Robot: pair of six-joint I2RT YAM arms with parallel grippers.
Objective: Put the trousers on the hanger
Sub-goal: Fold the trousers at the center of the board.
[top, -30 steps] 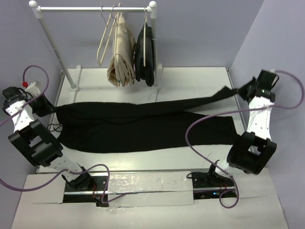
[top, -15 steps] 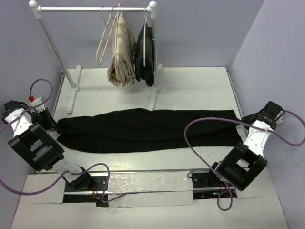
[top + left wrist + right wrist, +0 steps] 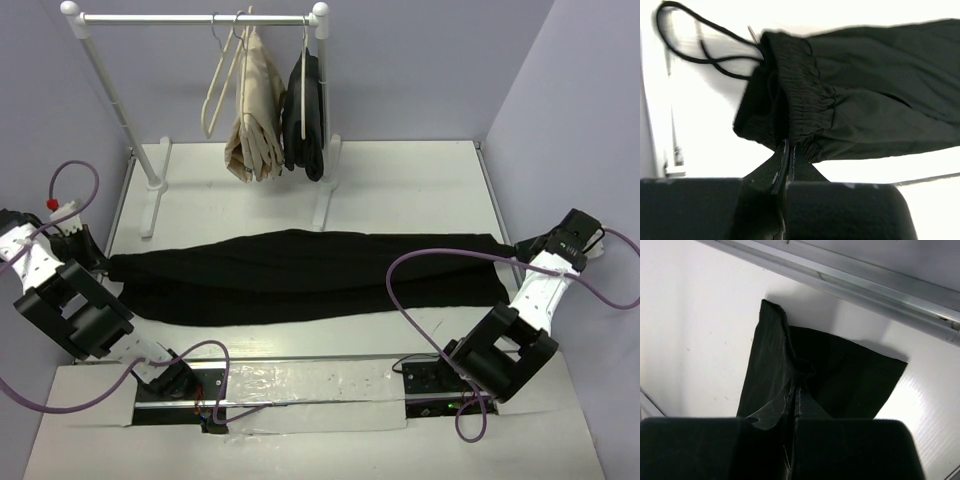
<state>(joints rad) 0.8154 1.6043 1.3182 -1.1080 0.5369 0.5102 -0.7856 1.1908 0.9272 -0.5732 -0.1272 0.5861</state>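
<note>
The black trousers (image 3: 300,275) lie stretched flat across the table from left to right. My left gripper (image 3: 103,265) is shut on their elastic waistband (image 3: 800,105) at the left end, with the drawstring (image 3: 705,55) loose on the table. My right gripper (image 3: 520,250) is shut on a leg hem (image 3: 840,375) at the right end, close to the table's metal edge rail (image 3: 865,282). In the wrist views both grippers (image 3: 789,150) (image 3: 796,390) have their jaws pressed together on the fabric. The empty cream hanger (image 3: 215,90) hangs on the rack at the back.
A white clothes rack (image 3: 190,18) stands at the back left, its feet (image 3: 152,200) on the table. Beside the empty hanger hang beige trousers (image 3: 255,115) and a smaller black garment (image 3: 305,115). Purple cables (image 3: 430,270) loop over the table from both arms.
My right gripper came down and forward with the leg end, still above the table. My left gripper pulled the waistband toward the front of the table. The trousers now lie straight and taut.
</note>
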